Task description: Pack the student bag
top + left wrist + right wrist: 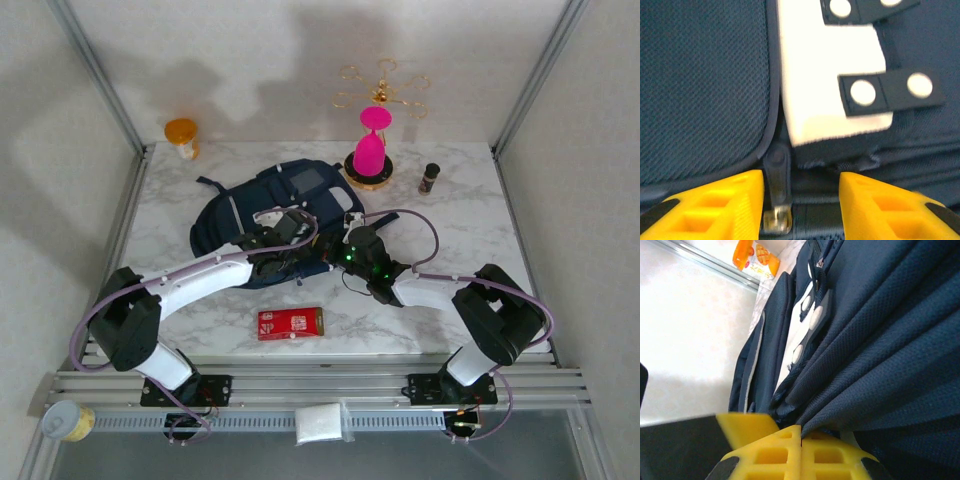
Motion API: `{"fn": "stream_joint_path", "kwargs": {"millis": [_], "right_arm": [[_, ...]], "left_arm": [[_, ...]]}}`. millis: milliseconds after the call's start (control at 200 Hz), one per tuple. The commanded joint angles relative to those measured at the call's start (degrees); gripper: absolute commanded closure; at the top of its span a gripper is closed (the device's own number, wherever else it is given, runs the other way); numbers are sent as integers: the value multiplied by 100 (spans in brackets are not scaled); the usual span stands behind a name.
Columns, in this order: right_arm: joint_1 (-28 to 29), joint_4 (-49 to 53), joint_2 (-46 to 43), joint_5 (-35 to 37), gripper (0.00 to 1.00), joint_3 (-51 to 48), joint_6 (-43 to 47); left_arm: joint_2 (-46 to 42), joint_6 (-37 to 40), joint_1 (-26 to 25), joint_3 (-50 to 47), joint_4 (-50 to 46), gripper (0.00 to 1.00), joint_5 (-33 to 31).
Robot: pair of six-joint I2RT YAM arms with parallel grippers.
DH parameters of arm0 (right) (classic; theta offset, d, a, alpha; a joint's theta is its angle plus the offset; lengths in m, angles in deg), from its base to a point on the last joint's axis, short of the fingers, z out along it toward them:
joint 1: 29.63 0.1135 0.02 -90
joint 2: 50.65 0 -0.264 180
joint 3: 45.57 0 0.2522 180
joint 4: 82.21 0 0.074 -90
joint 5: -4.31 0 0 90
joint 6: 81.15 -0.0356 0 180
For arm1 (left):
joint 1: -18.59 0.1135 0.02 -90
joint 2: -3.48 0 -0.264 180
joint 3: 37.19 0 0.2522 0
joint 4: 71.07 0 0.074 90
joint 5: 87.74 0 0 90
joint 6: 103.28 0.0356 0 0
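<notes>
The student bag (232, 215), a navy backpack with a white patch (825, 85), lies flat at the middle of the table. My left gripper (280, 243) sits low over the bag's near edge. In the left wrist view its yellow fingers (725, 205) stand apart, the left gripper (801, 200) open around a dark zipper pull (776, 167) that lies close to the left finger. My right gripper (340, 250) is at the bag's right side. In the right wrist view the right gripper (801, 432) is shut on a bunched fold of the bag's navy fabric (880, 330).
A red packet (291, 323) lies near the front edge. At the back stand an orange container (182, 135), a pink object on a gold stand (371, 150) and a small dark bottle (430, 177). Aluminium frame posts border both sides.
</notes>
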Motion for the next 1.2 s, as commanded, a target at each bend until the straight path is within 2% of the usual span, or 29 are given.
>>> {"fn": "stream_joint_path", "kwargs": {"millis": [0,120,185,255,330,511,611,731,886,916,1096,1197], "right_arm": [[58,-697,-136,-142,100,-55,66],[-14,-828,-97,-189,100,-134,-37],[-58,-828,-60,-255,100,-92,-59],[-96,-822,-48,-232,100,-79,-69],[-135,-796,-43,-216,100,-62,-78],[-365,-809,-48,-270,100,-94,-149],[-421,-761,-113,-249,100,-67,-73],[-434,-707,-145,-239,100,-9,10],[-470,-620,-149,-219,100,5,-141],[-669,-618,-161,-213,100,-6,-223],[-1004,-488,-119,-499,100,167,-657],[-1154,-255,-118,-417,100,300,-731]], "left_arm": [[175,-285,141,271,-172,57,-418],[325,-503,268,255,-180,58,-418],[389,-401,263,205,205,60,-109],[547,-376,260,367,149,63,-13],[638,-329,251,536,33,70,-59],[132,6,192,197,641,87,325],[2,153,190,227,203,96,-45],[-133,309,182,202,-67,99,-278],[-636,316,60,-242,254,100,-404],[-749,272,40,-356,252,100,-490],[-1299,303,24,-1061,330,100,-724],[-1655,346,31,-1401,268,100,-1010]]}}
